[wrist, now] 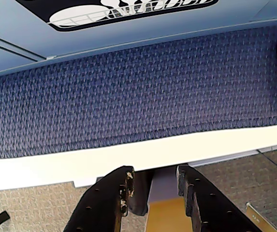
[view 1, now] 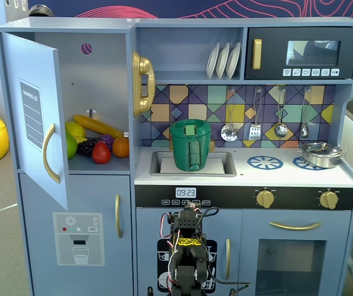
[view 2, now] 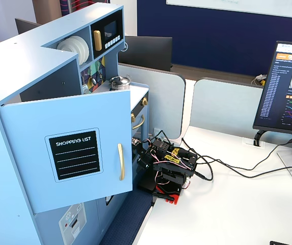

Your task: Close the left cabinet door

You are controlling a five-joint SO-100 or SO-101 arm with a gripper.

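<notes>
The left cabinet door is light blue with a black "SHOPPING LIST" panel and a curved gold handle. It stands swung wide open from the toy kitchen's upper left compartment, and also shows face-on in a fixed view. My arm is folded low on the white table in front of the kitchen's base, well below and right of the door, not touching it. It also shows in the other fixed view. In the wrist view my gripper points down at the table edge and blue carpet, jaws apart and empty.
Toy fruit lies in the open compartment. A green pot stands in the sink. Below are a door with a dispenser graphic, at upper right a microwave. Cables and a monitor occupy the table's right.
</notes>
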